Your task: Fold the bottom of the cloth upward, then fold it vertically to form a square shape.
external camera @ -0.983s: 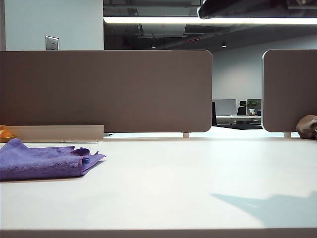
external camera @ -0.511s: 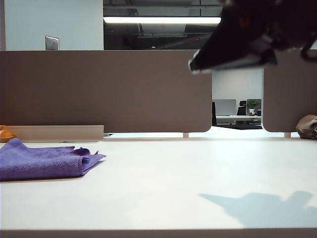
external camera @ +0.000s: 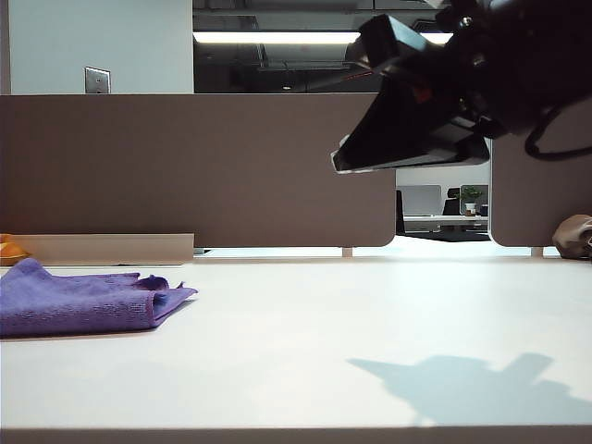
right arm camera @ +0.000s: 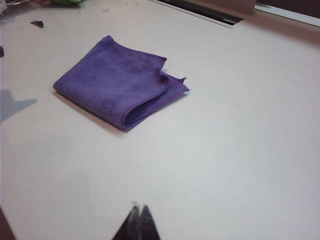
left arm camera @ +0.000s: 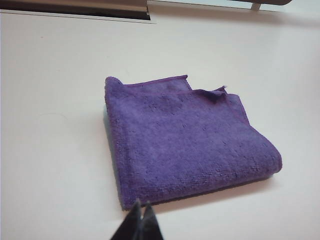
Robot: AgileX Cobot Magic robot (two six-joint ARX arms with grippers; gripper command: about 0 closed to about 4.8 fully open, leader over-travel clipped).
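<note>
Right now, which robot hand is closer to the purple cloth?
Left. The left gripper, shut, hangs just off the edge of the cloth. The right gripper, also shut, is farther off across bare table, raised in the air.

Cloth (external camera: 83,301) cut off at exterior view's left edge; orange object (external camera: 11,250) likewise

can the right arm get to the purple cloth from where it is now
Probably yes. The right pincer is shut and high above bare table, apart from the cloth, with nothing lying between them.
</note>
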